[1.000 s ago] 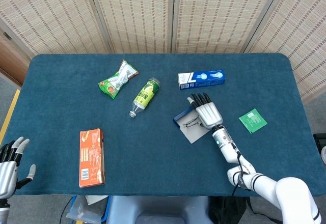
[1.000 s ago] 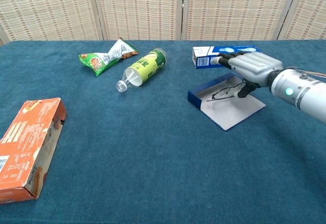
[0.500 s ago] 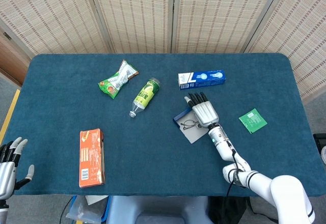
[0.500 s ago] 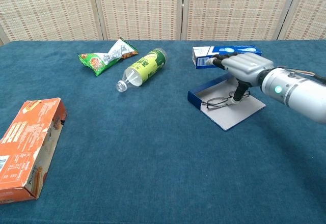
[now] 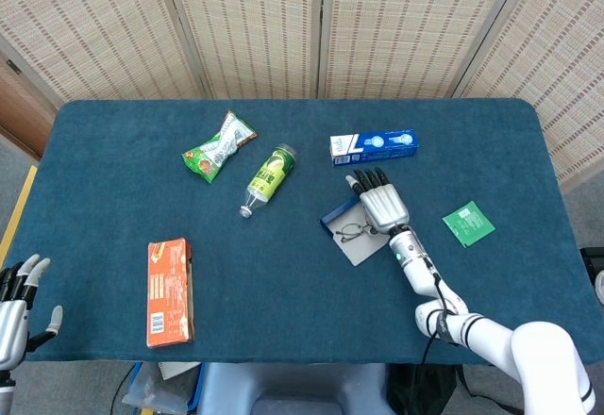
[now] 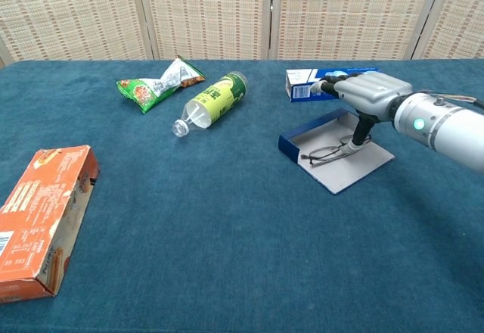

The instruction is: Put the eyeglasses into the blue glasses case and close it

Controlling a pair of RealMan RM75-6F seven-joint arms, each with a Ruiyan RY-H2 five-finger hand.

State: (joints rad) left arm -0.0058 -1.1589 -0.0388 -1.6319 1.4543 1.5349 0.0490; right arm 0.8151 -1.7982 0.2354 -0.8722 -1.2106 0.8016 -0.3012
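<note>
Blue felt-like cloth covers the table (image 5: 113, 151). The blue glasses case (image 6: 336, 160) lies open on the right half of it, nearer the far edge than the near one, grey inner face up, its low blue wall on the side toward the table's left. The eyeglasses (image 6: 327, 152) rest on that grey face, just inside the wall, one temple reaching toward the right hand (image 6: 364, 95).

The right hand hovers over the case, palm down, most fingers stretched toward the far edge. One digit drops down to the temple end; in the chest view it looks like a touch on the frame, but contact is small and partly hidden, and the hand is opening, not gripping the glasses. The left hand (image 5: 17, 307) sits off the near left corner, fingers apart, holding nothing.

Judgement: the step in hand is seating the glasses. To do it well, the frame should lie flat and fully within the case outline, temples folded or tucked, nothing sticking over the hinge side, then a clean release before the lid is flipped. A snagged temple would stop closing.

Elsewhere: toothpaste box (image 5: 373, 146) just beyond the case toward the far edge, green bottle (image 5: 267, 180) and snack bag (image 5: 218, 146) mid-left, orange box (image 5: 170, 291) near the near left corner, green packet (image 5: 468, 224) toward the right edge.
</note>
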